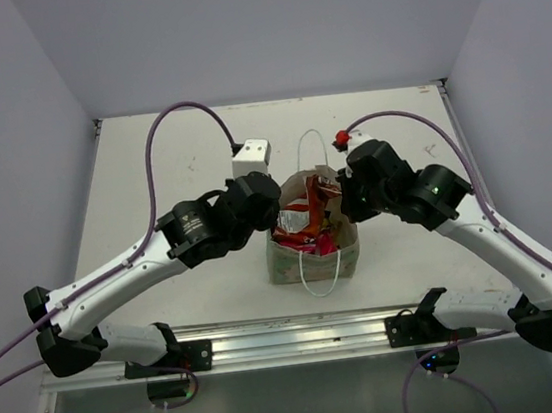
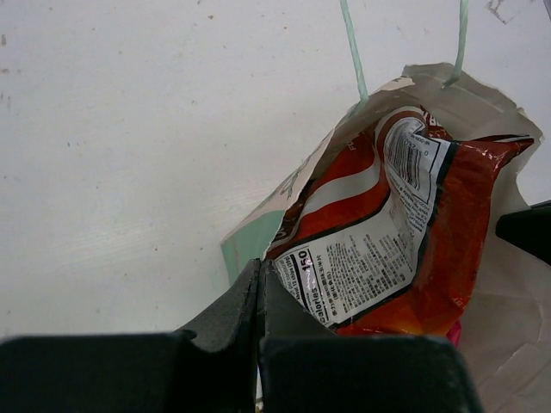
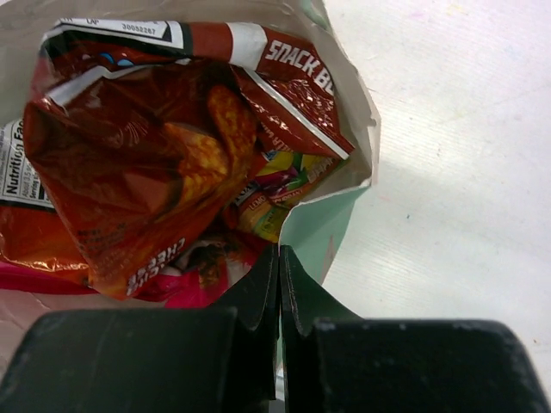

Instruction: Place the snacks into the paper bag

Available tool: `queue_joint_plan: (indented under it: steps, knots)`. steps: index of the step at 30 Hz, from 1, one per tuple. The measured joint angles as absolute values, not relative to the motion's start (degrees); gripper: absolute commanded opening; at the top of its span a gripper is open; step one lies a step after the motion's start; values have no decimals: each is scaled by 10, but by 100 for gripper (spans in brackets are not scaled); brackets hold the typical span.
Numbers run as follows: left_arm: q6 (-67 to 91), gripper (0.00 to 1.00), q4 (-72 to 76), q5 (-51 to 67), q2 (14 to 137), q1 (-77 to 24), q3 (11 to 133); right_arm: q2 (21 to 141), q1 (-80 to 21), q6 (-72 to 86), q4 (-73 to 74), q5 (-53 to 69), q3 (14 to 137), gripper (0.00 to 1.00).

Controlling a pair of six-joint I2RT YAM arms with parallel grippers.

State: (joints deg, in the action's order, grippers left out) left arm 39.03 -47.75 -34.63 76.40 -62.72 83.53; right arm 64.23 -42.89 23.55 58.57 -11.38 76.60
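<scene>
The left fingers are pressed fully together just beside the near rim of the small upright pale-green patterned paper carrier bag; nothing shows between them, though whether they nip the paper edge I cannot tell. The bag stands mid-desk between the two arms, and the white desk around it carries no loose packet. Inside, the crinkled red, white and brown foil snack packet lies uppermost and pokes slightly above the rim. Beneath it show a corner of the small orange-yellow candy packet and a strip of the pink foil packet; a blue one is not visible, perhaps buried. The right fingers are likewise shut and seemingly empty, at the bag's right wall. I judge the packing essentially done; at most the top packet needs tucking down.
</scene>
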Motion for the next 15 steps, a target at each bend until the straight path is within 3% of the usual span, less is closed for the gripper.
queue_joint_plan:
  steps: [15]
  knots:
    - [459, 0, -567, -420, 691, -630, 798, 720, -491, 229, 548, -112, 813, 0]
